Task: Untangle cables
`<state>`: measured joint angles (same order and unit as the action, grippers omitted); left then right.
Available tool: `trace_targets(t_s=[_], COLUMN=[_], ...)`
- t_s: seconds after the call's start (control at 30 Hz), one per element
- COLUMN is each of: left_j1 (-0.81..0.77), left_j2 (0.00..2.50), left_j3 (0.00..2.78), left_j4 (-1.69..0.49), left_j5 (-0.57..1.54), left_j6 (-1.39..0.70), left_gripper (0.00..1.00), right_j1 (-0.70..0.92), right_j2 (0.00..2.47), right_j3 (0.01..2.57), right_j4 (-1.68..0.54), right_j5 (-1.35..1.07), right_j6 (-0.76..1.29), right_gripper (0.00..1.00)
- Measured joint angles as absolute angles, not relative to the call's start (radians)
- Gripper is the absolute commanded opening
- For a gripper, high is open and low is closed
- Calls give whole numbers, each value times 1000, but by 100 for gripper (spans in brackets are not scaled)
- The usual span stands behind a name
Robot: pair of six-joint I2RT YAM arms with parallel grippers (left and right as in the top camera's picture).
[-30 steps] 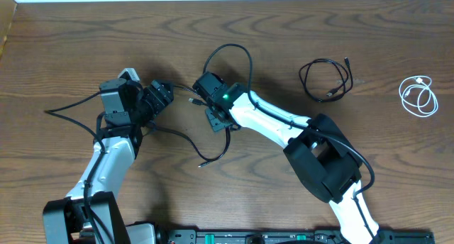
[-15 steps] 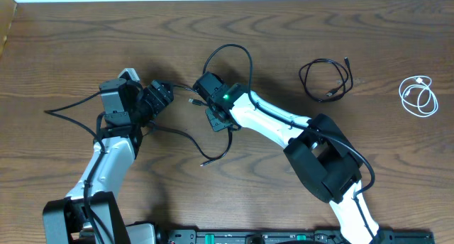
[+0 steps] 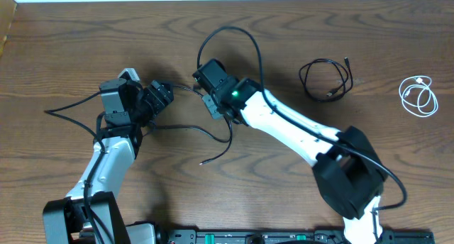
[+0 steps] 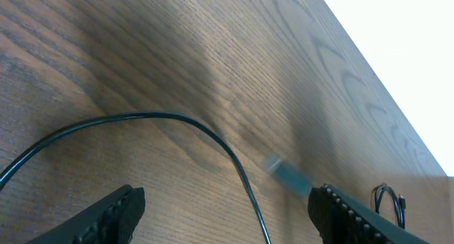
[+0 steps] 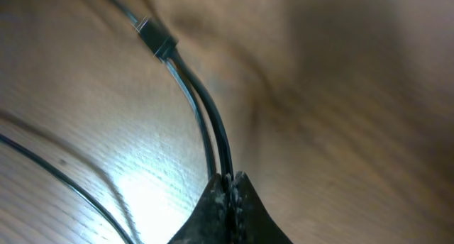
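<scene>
Brown wood-grain table [image 3: 71, 45], white beyond its far edge; left fingers [image 4: 113, 212] spread; right fingers [image 5: 209, 219] pinching a black cable [image 5: 204, 120].

Wooden table [image 3: 64, 38]: a white cable [image 3: 418, 96] coiled by the right edge, a black coil [image 3: 326, 79] near the far edge, another black cable [image 3: 216, 154] sprawled mid-table

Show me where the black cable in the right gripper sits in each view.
Overhead: black cable loops at top centre, above the right gripper shut on it.
Left wrist: probably the same cable, arcing across lower centre.
Right wrist: two strands run down into the closed fingertips.
Shared landmark: coiled black cable, right of centre overhead, bottom right in left wrist.
</scene>
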<state>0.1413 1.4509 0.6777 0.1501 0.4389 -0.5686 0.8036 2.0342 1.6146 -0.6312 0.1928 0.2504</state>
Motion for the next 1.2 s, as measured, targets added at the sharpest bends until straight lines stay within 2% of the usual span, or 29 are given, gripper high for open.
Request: trace_targets(t_s=[0.07, 0.17, 0.23, 0.27, 0.4, 0.6, 0.7, 0.77, 0.87, 0.93, 0.97, 1.1, 1.2], left_j1=[141, 141, 141, 141, 141, 141, 141, 141, 141, 141, 141, 141, 141], left_j2=[1451, 1451, 1451, 1451, 1451, 1451, 1451, 1451, 1451, 1451, 1451, 1451, 1451], left_j3=[678, 678, 678, 678, 678, 678, 678, 678, 678, 678, 678, 678, 678], left_j4=[150, 150, 150, 150, 150, 150, 150, 150, 150, 150, 150, 150, 150], left_j5=[439, 439, 439, 439, 439, 439, 439, 439, 439, 439, 439, 439, 439], left_j6=[-569, -569, -569, -569, -569, -569, -569, -569, -569, -569, -569, -569, -569], left_gripper=[79, 79, 79, 79, 79, 79, 79, 79, 79, 79, 79, 79, 79], right_j1=[803, 802, 802, 802, 802, 802, 802, 802, 802, 806, 809, 811, 808], right_j2=[2023, 2027, 2031, 2034, 2051, 2060, 2060, 2060, 2060, 2060, 2060, 2060, 2060], right_j3=[1615, 1615, 1615, 1615, 1615, 1602, 1574, 1548, 1508, 1481, 1472, 1442, 1427], right_j4=[-633, -663, -678, -687, -743, -886, -883, -860, -811, -776, -764, -743, -742], right_j5=[207, 220, 223, 224, 213, 177, 147, 109, 43, 14, 5, -17, -27], right_j6=[244, 242, 237, 233, 235, 416, 494, 527, 561, 582, 583, 621, 656], right_gripper=[28, 69, 91, 96, 96, 85, 79, 62, 46, 27, 22, 18, 10])
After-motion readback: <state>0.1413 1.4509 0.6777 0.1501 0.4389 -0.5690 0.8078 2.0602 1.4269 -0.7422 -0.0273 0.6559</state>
